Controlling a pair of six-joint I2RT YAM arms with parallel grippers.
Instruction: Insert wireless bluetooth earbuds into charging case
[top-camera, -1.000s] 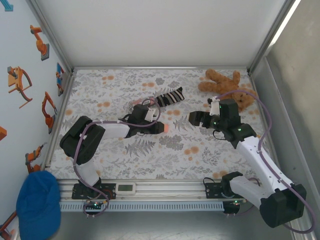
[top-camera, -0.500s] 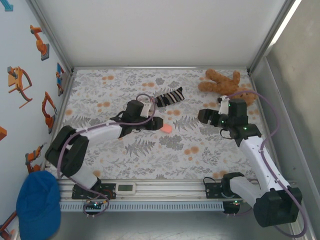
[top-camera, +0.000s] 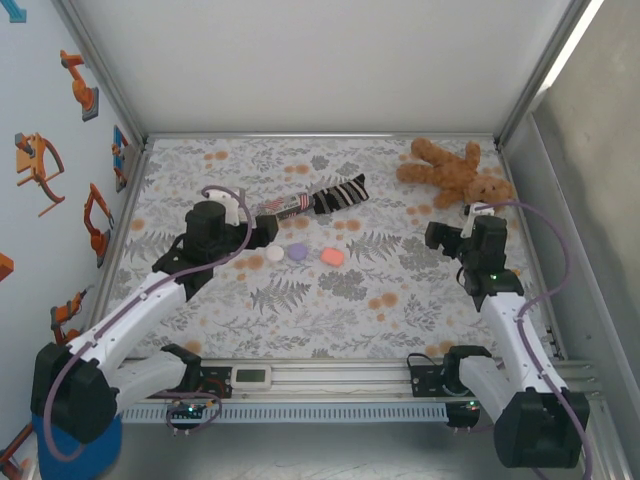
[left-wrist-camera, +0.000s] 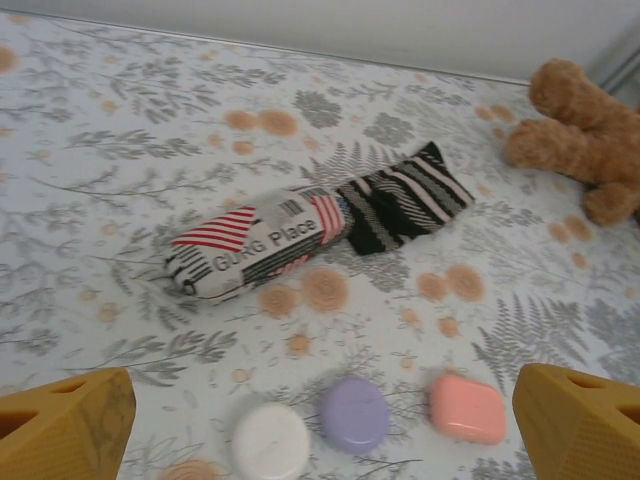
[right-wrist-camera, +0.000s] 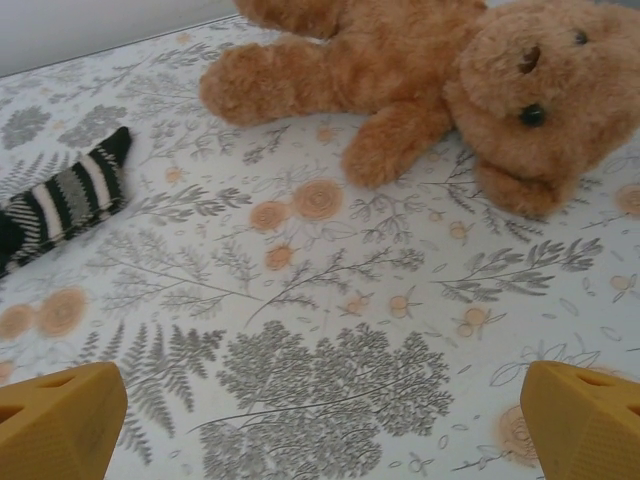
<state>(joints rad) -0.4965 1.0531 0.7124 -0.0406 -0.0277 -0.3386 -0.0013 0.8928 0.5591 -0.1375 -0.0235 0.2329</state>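
Two grippers hang with jaws spread wide and empty over your floral table (top-camera: 330, 320). Ahead of your right gripper (right-wrist-camera: 322, 410), off to its right, lies a brown teddy bear (right-wrist-camera: 430, 80). Ahead of your left gripper (left-wrist-camera: 320, 405) lies a striped sock (left-wrist-camera: 310, 235). Just before its fingers sit a salmon-orange case (left-wrist-camera: 467, 408), a purple case (left-wrist-camera: 355, 413) and a white case (left-wrist-camera: 270, 440), all closed. You cannot tell whether the earbuds are inside.

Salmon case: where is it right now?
In the top view the salmon case lies at the right end of a row with the purple case and white case, just on the near side of the striped sock.
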